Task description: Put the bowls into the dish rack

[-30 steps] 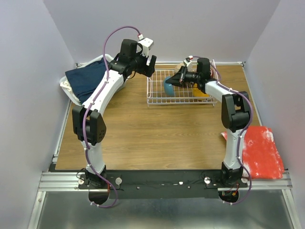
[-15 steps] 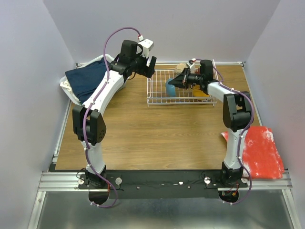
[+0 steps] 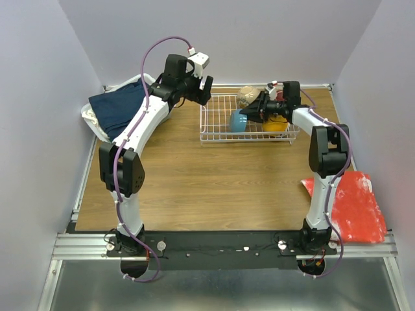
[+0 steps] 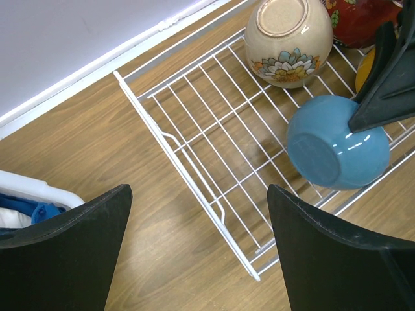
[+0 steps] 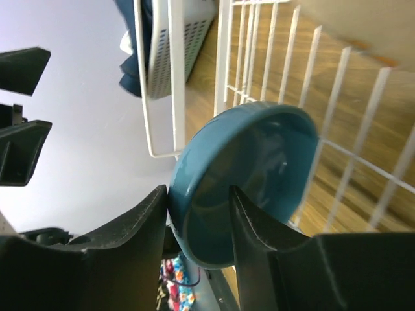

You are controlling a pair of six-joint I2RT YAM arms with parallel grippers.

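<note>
Pale lavender walls close in a wood-grain counter point(image 3: 194, 181), and the shallow white wire dish rack point(image 3: 217, 120) sits at its far side, right of centre.

Left of the rack stands a white perforated plastic basket point(image 3: 97, 121) holding a dark blue cloth point(image 3: 120, 103). Well apart from the rack, towards the near right edge of the counter, lies a crumpled red sheet point(image 3: 350, 204).

The rack's left half is bare wire. Its right half holds the bowls:
- **Cream bowl:** a round cream bowl with a painted flower band point(image 4: 288, 39) stands upside down at the rack's far rail.
- **Blue bowl:** a glossy blue round bowl point(image 3: 238, 121) is just in front of it, by the rack's near rail. It is tipped on its side, with its foot towards the rack's left end and its mouth towards the right. It sits low over the wires, but I cannot tell whether it touches them.
- **Orange bowl:** an orange bowl point(image 3: 275, 125) lies in the rack to the right of the blue one, partly hidden by the right arm.
- **Dark red bowl:** the edge of a dark red patterned bowl point(image 4: 356, 23) shows beside the cream one, also towards the rack's right end.

The right pincer point(image 5: 198, 194) reaches in from the rack's right end and is opening around the blue bowl's rim, one finger inside the bowl and one outside.

The left pincer point(image 4: 201, 259) hangs above the rack's left end. It is spread wide and holds nothing.
</note>
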